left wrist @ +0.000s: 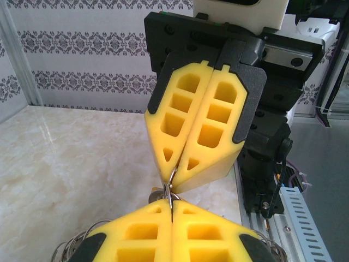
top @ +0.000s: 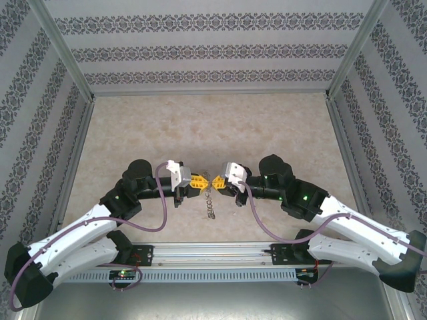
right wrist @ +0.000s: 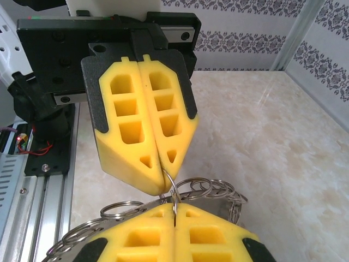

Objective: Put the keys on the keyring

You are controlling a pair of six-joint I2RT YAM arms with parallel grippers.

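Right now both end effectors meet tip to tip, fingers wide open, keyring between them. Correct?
Not open. The left end effector and right end effector are both shut, pinching a loop of the keyring between them; see the right wrist view.

Yellow tool pads (left wrist: 215, 164), grey keyring (top: 209, 210), beige marbled table (top: 200, 127), floral-striped walls (top: 213, 47)

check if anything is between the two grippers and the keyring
nothing visible is in the way: the left gripper and right gripper meet tip to tip, both shut on a thin wire loop of the keyring, and the rest of it droops beneath their tips
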